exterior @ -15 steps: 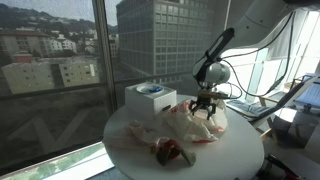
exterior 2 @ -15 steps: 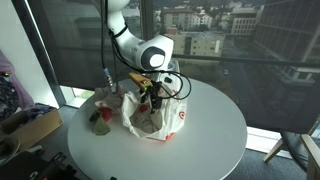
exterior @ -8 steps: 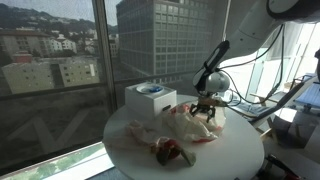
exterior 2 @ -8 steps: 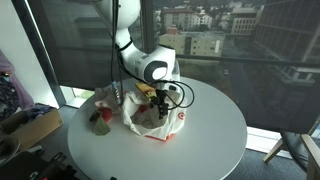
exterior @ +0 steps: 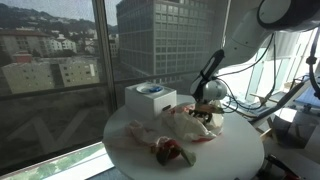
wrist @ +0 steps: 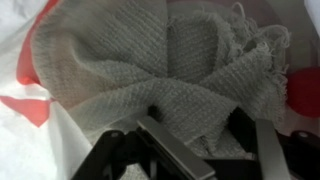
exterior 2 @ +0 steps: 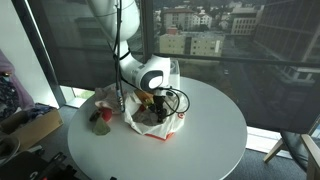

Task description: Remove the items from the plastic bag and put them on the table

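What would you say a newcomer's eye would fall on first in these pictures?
First, the robot arm's end effector set low in the wrinkly translucent white plastic bag with red tints on the round white table. In the wrist view, a grey knitted cloth fills the bag just beyond the parted fingers. A small dark red lump lies apart near the table's edge.

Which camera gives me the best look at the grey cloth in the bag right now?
Wrist view: the grey cloth fills the frame, its knit and frayed edge clear, just beyond the jaws. In the second exterior view the cloth can be made out inside the bag, but much smaller.
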{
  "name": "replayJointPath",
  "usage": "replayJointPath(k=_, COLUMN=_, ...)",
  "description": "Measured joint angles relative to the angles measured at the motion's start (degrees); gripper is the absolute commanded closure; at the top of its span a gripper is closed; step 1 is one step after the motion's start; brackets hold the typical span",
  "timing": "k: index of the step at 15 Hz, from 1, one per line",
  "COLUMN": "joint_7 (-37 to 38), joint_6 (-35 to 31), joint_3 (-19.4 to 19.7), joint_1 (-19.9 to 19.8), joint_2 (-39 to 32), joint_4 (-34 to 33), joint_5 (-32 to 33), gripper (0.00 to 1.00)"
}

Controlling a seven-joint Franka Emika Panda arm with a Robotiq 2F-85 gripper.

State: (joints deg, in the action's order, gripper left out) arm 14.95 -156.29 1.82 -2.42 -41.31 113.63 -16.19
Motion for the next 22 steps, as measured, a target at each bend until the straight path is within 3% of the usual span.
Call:
replayJointPath(k=4, joint_7=1.04, joint_6=-0.69, joint_3=0.94, joint_1=1.87, joint_2=0.04, joint_4=0.04, joint_5=0.47, gripper=0.86)
replayJointPath(k=9, joint_7=3.82, joint_6=0.17, joint_3=4.07, joint_1=5.0, joint_2=0.47, joint_4=0.15, joint_5=3.55, gripper=0.89)
replayJointPath(k=13, joint_7=7.54, joint_6=6.77, joint_3=8.54, joint_1=9.22, joint_2=3.94, joint_4=0.28, joint_5=9.82, gripper=0.87)
replayJointPath(k=17, joint_7=11.28, joint_6=21.19, joint_3=10.53, joint_1=11.19, joint_2=11.86, joint_4=-1.41, joint_5=15.84, gripper=0.87)
replayJointPath(k=22, joint_7=9.83, joint_6=44.88, joint_3=8.57, joint_1=10.53, joint_2=19.5, joint_4=-5.86, joint_5=20.1, gripper=0.87)
